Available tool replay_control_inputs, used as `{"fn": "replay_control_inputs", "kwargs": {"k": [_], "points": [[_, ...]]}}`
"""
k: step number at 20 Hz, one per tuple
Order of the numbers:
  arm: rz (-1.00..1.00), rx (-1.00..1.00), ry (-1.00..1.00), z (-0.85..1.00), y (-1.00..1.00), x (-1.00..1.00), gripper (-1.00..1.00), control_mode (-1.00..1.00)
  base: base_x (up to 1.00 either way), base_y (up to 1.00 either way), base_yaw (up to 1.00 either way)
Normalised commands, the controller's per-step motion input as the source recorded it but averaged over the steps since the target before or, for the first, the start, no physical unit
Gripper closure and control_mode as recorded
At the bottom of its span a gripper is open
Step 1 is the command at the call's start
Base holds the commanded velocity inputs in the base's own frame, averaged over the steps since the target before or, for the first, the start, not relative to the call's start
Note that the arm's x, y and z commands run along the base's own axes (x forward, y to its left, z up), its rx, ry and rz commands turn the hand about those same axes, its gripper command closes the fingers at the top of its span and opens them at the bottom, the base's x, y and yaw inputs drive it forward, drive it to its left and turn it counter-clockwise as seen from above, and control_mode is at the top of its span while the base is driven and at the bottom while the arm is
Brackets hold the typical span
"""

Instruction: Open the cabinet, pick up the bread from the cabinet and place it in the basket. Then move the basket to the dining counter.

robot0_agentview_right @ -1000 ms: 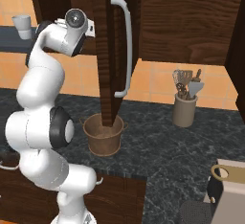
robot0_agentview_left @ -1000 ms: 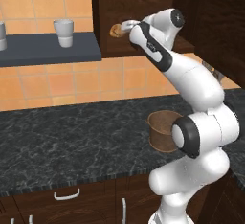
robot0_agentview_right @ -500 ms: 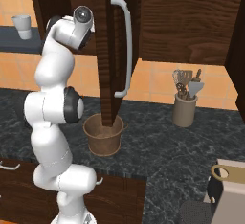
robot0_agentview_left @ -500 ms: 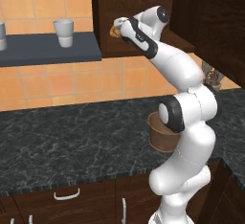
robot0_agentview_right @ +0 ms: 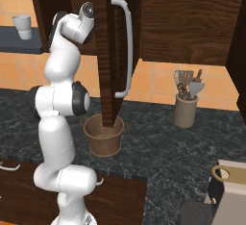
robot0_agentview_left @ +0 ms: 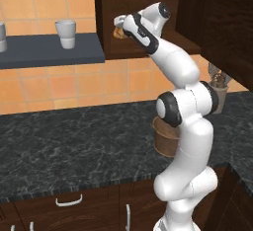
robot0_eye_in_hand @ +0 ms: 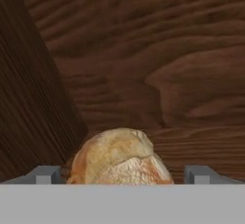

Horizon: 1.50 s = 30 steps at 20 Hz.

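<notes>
One bread [robot0_eye_in_hand: 118,157] bun is sitting inside the open cabinet [robot0_agentview_right: 103,51], with the tool [robot0_eye_in_hand: 122,174] spreading wide around it, fingers apart from it. One basket [robot0_agentview_right: 103,136] is sitting on the black surface [robot0_agentview_left: 64,141]; can't tell what's inside. One utensil pot [robot0_agentview_right: 185,109] is holding utensils far right.

bread [robot0_eye_in_hand: 119,157] bottom hidden by gripper in hand view, basket [robot0_agentview_right: 103,136] partly behind cabinet door [robot0_agentview_right: 106,51]
</notes>
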Motion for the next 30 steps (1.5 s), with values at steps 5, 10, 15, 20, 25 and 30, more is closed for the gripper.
{"fn": "replay_control_inputs", "kwargs": {"k": [5, 10, 15, 20, 25, 30], "points": [[0.04, 0.02, 0.0, 0.0, 0.25, 0.12, -1.0, -1.0, 0.0, 0.0, 0.0], [0.04, 0.0, 0.0, -0.24, 0.03, 0.02, -1.0, -1.0, 0.0, 0.0, 0.0], [0.06, 0.0, 0.01, -0.16, 0.0, -0.12, -1.0, -1.0, 0.0, 0.0, 0.0], [0.07, 0.0, 0.0, 0.0, 0.0, 0.07, -1.0, -1.0, 0.0, 0.0, 0.0], [0.08, 0.0, 0.0, -0.3, 0.0, -0.03, -1.0, -1.0, 0.0, 0.0, 0.0], [0.05, 0.0, 0.01, 0.0, 0.1, 0.24, 1.0, -1.0, 0.0, 0.0, 0.0]]}}
